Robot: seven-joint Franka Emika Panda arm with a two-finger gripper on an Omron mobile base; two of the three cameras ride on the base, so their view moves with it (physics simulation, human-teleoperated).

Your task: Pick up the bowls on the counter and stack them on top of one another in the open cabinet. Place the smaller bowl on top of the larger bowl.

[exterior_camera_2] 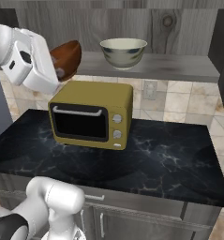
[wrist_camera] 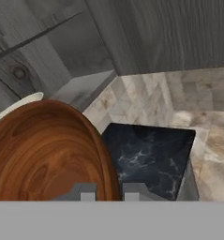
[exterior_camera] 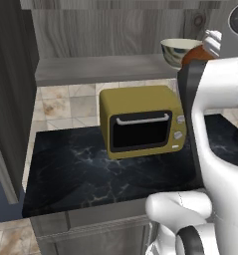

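Left base view: the cream bowl (exterior_camera: pixel 179 51) already sits on the cabinet shelf (exterior_camera: pixel 100 68), near its middle, above the yellow microwave (exterior_camera: pixel 142 121) on the black counter (exterior_camera: pixel 80 172). The brown bowl (exterior_camera: pixel 196 55) shows just beside it, half hidden behind the white arm, so how high it hangs over the shelf is hard to judge here.

Right base view: this side shows that the brown bowl (exterior_camera_2: pixel 66 58) is in the air, tilted steeply, left of the cream bowl (exterior_camera_2: pixel 123 52) and apart from it, above the microwave's (exterior_camera_2: pixel 92 114) left end. The gripper is hidden behind the wrist. To do the step well, I judge the bowl should be carried right until centred over the cream bowl, levelled, then lowered gently before release.

Hand view: the gripper (wrist_camera: pixel 108 192) is nearly closed, its fingertips (wrist_camera: pixel 87 191) pinching the brown bowl's (wrist_camera: pixel 43 154) rim. The cream bowl's edge (wrist_camera: pixel 19 104) peeks out behind it. This view alone confirms the grip; it also shows the counter corner (wrist_camera: pixel 151 154) far below.
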